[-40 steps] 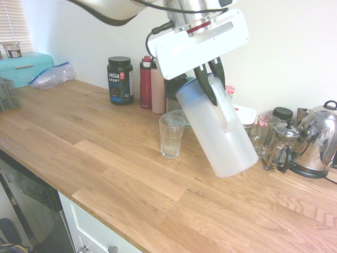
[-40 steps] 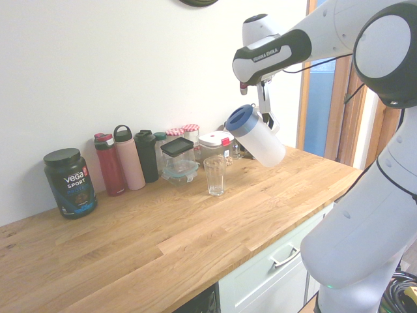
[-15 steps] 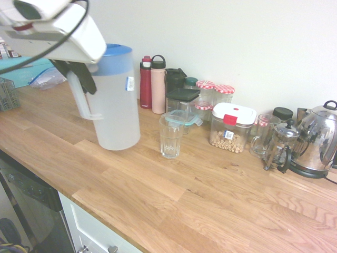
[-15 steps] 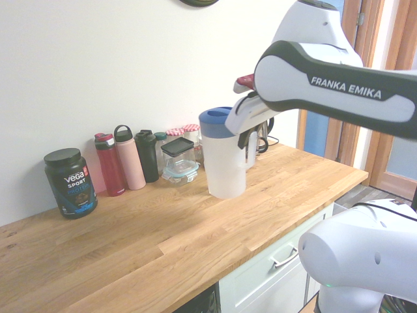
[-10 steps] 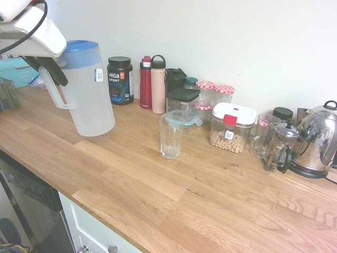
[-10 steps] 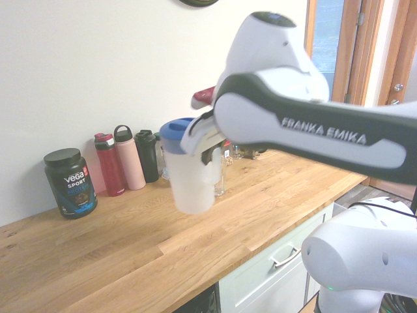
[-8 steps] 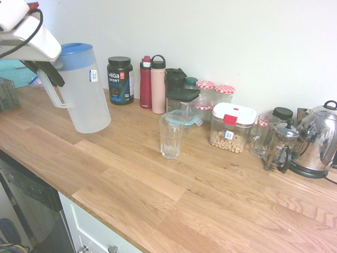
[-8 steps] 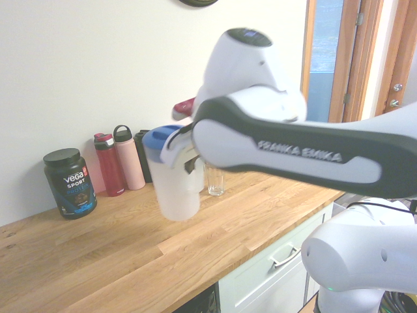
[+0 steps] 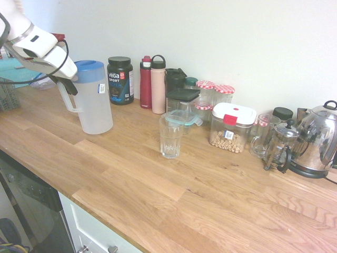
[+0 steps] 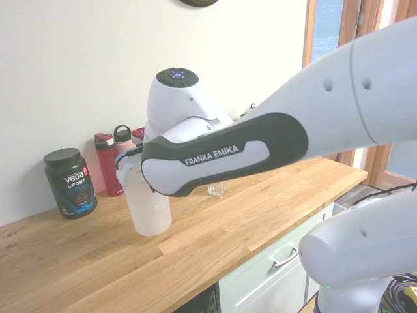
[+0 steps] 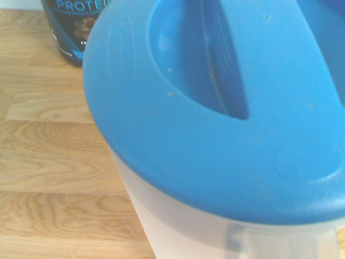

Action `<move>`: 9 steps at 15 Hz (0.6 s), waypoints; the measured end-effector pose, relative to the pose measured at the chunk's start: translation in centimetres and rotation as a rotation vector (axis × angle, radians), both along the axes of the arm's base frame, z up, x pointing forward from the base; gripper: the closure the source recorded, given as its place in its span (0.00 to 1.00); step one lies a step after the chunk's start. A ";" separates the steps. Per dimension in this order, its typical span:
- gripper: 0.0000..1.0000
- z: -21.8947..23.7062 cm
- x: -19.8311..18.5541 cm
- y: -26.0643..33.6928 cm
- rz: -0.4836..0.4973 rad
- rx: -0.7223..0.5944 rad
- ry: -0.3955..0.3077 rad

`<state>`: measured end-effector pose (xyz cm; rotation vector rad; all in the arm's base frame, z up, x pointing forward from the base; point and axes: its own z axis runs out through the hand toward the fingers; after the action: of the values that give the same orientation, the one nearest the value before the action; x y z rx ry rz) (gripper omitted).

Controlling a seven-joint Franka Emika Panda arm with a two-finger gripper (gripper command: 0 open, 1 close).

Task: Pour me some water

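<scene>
The gripper (image 9: 72, 88) is holding the pitcher (image 9: 95, 108) by its handle (image 9: 67, 98), its 2 dark fingers closing on the upper part of the grip. The pitcher, frosted with a blue lid (image 11: 215, 135), is hanging or standing over the wooden counter (image 9: 131, 174), between the wall-side edge and the front edge; it is leaning slightly, and its base is perhaps just clearing the wood, though the views are leaving that hard to tell. The 1 clear glass (image 9: 171, 138) is standing upright on the counter, apart from the pitcher, further along toward the kettle (image 9: 318, 139)

Along the wall-side edge, the black protein tub (image 9: 120, 80) is sitting just behind the pitcher, and 2 bottles, 1 red (image 9: 146, 84) and 1 pink (image 9: 158, 87), are standing beside it. Next along that edge, a black shaker (image 9: 174, 81), a dark-lidded container (image 9: 182, 96) and jars with red-and-white lids (image 9: 224, 90) are grouping together. A white-lidded box (image 9: 230, 129) is holding small round pieces, and a glass mug (image 9: 263, 138) and a French press (image 9: 283, 145) are standing between it and the kettle. The white drawer (image 10: 280, 264) is showing below the front edge
</scene>
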<state>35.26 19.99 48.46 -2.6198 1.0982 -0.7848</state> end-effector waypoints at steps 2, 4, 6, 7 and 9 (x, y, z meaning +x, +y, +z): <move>1.00 -0.5 1.3 -0.4 -0.017 0.017 0.016; 0.00 -1.1 1.7 -0.2 -0.030 0.020 0.017; 0.00 -1.5 1.6 0.3 -0.048 0.016 0.017; 0.00 -1.6 1.5 0.6 -0.056 0.012 0.015; 0.00 -1.9 1.5 0.9 -0.067 0.000 0.013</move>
<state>36.74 20.84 46.51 -2.6039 1.1948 -0.7816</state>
